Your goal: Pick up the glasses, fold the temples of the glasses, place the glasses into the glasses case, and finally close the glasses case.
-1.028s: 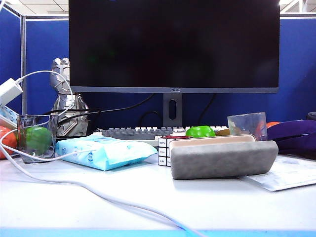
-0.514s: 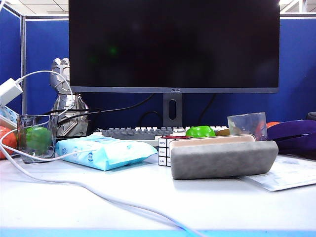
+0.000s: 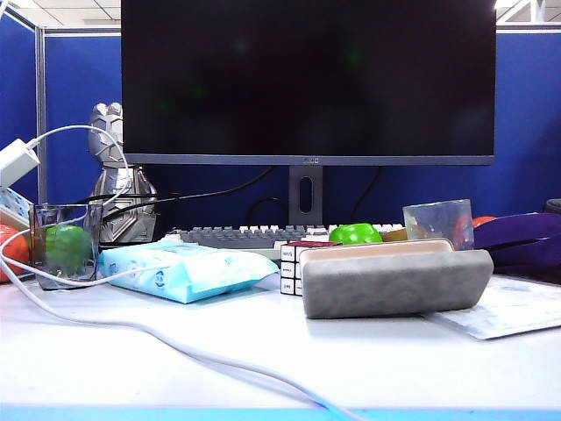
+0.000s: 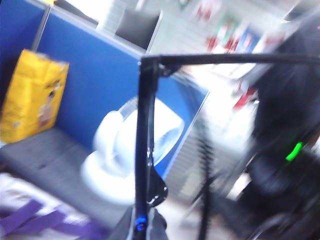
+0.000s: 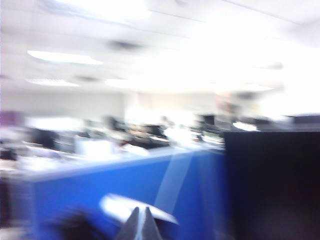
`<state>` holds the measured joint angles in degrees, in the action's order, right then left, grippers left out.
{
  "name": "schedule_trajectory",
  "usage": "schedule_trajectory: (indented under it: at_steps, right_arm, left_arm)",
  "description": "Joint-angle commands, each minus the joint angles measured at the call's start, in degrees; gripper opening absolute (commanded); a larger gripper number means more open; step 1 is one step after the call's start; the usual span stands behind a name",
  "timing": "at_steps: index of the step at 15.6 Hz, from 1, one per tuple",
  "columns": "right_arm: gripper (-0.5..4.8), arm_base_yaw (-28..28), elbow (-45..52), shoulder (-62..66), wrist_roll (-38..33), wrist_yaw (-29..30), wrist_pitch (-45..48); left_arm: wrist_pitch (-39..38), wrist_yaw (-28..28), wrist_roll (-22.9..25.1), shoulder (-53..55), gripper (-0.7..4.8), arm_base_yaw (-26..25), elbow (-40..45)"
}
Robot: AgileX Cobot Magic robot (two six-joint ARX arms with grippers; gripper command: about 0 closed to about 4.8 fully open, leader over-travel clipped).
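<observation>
The glasses (image 4: 150, 165) are up in the air in the left gripper (image 4: 145, 227), pinched low on the frame by jaws that stand nearly together. From the left wrist view they are thin and black: one slim bar runs up from the grip to a corner, and a temple (image 4: 225, 58) stretches out from there at a right angle, so I'd say it is not yet folded. The lenses are too blurred to make out. The right gripper (image 5: 141, 225) points up toward the ceiling lights with its fingertips drawn to a narrow point and nothing between them; neither arm shows in the exterior view. To fold well, I'd judge the left should keep the frame steady while the right comes in and pushes the open temple gently around its hinge, not squeezing the wire. Down on the desk (image 3: 368, 360), the glasses case (image 3: 396, 279) lies toward the right side, short of the front edge, grey felt outside, its lid wide open, showing a beige rim. Behind it stand a small cube (image 3: 291, 263) and a keyboard (image 3: 237, 235).
</observation>
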<state>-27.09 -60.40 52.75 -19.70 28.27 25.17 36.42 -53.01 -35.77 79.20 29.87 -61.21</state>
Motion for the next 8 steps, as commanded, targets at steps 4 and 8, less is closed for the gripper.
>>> schedule_trajectory:
  at_steps: [4,8]
  right_arm:
    - [-0.05,-0.1,-1.7,5.3,-16.3,21.2,0.4]
    - [-0.05,-0.1,-1.7,8.6,-17.7,25.2,-3.9]
  left_arm:
    - [-6.0,-1.2,17.8,-0.3,-0.06,0.1,-0.1]
    - [-5.9,-1.2,17.7,-0.3,-0.06,0.1,-0.1]
